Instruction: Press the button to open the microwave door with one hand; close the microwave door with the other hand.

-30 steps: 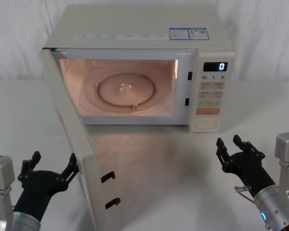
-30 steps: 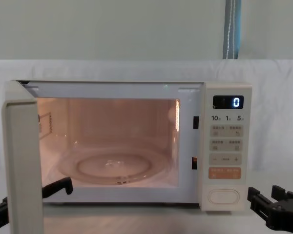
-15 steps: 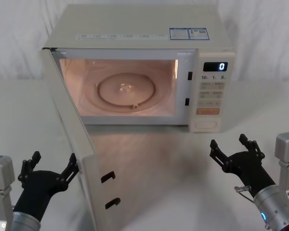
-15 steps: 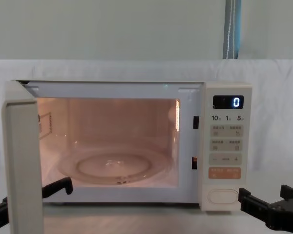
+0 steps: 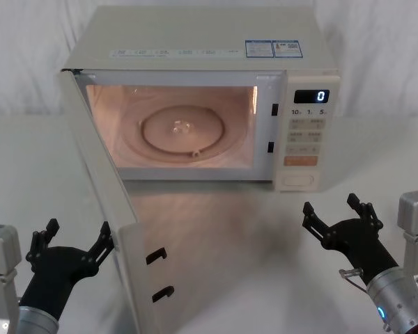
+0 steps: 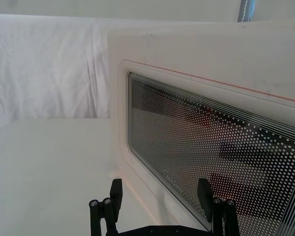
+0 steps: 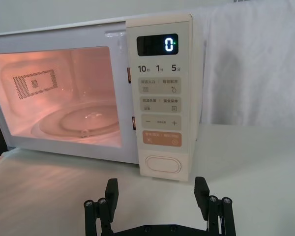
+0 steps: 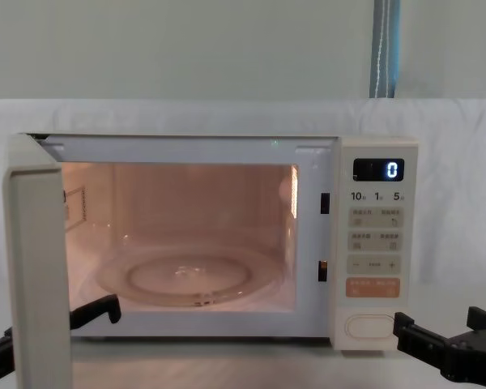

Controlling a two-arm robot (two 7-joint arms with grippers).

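Microwave door's (image 5: pixel 101 202) lower edge past the frame; top-label (image 5: pixel 273 48) print perhaps too small.

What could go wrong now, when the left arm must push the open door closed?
1. The left tool sits open beside the microwave door, one finger near its free edge; that finger may catch the edge instead of pushing flat.
2. A hard push may slam the door and shift the microwave.
3. The right tool waits open, low before the button, and may bump it.
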